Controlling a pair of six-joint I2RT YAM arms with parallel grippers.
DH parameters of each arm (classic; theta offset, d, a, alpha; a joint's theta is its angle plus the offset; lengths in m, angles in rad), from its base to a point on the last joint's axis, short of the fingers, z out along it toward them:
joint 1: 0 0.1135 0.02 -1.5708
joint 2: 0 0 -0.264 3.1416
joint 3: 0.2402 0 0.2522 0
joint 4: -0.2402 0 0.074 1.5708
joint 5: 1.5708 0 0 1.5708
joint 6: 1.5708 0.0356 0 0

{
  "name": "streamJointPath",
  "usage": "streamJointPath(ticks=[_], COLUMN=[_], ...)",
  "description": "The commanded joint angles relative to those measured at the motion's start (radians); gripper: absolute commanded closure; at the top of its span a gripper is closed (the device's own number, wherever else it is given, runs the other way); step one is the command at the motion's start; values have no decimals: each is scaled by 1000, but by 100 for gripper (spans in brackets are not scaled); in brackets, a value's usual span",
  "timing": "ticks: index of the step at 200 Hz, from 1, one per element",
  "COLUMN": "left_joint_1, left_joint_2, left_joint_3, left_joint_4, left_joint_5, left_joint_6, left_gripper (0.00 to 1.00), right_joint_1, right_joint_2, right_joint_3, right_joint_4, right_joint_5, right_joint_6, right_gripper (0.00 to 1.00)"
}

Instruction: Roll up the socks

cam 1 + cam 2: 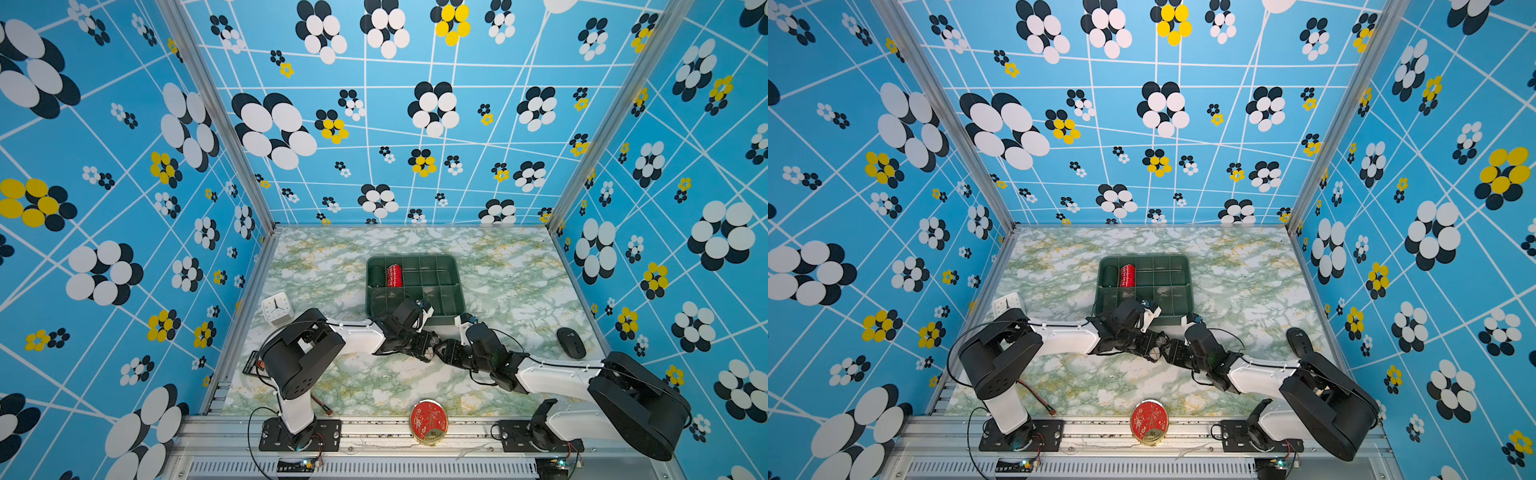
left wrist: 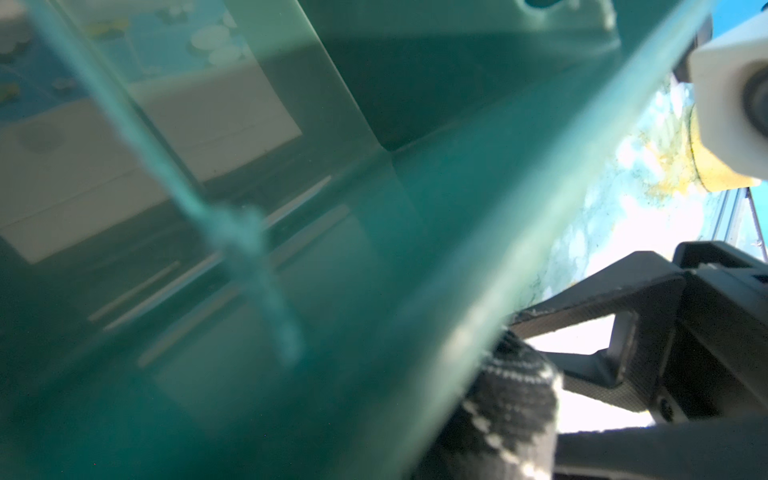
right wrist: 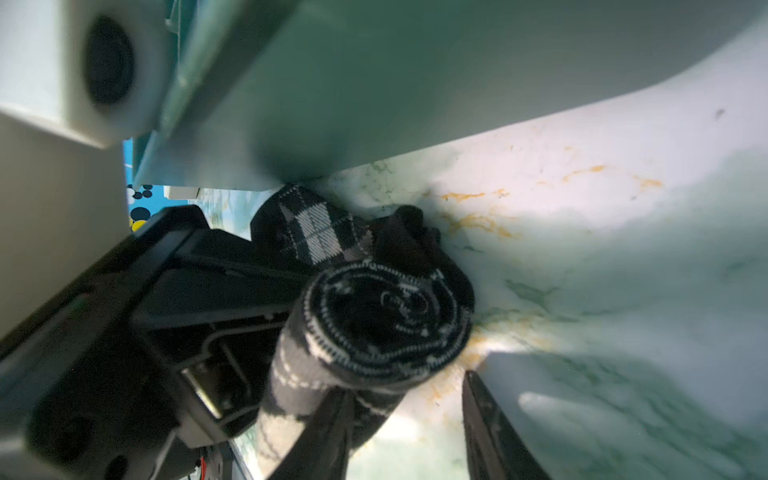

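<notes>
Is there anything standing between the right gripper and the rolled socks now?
Nothing visible does. In the right wrist view the open right gripper is directly at the end of the rolled socks, one finger overlapping the roll's edge. The green tray lies beyond the roll, not between them.

Meeting low at the middle, the left gripper [image 2: 540, 382] is clamped tight and the right gripper [image 3: 403, 386] parted.
</notes>
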Motion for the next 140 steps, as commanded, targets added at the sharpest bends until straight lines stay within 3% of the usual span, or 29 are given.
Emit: streamJointPath(ticks=[1,29,67,140], left_joint_1=[-17,-23,-33,-73], left_joint_2=[58,59,35,131], left_joint_3=[-62,-57,-50,-27], left_joint_4=[-167,-162,-160,-53], left_joint_5=[96,114,148,253], left_joint_6=[-59,-68,-82,-145], left_gripper=[100,100,100,100], right_joint_1=[2,3,2,2], right_joint_2=[13,10,-35,-39], right_joint_3=[-10,-22,-2,-15], right_joint_4=[99,110,-28,35], right_joint_5=[16,33,76,37], right_joint_6=[33,36,7,-22], right_gripper=[55,55,57,57])
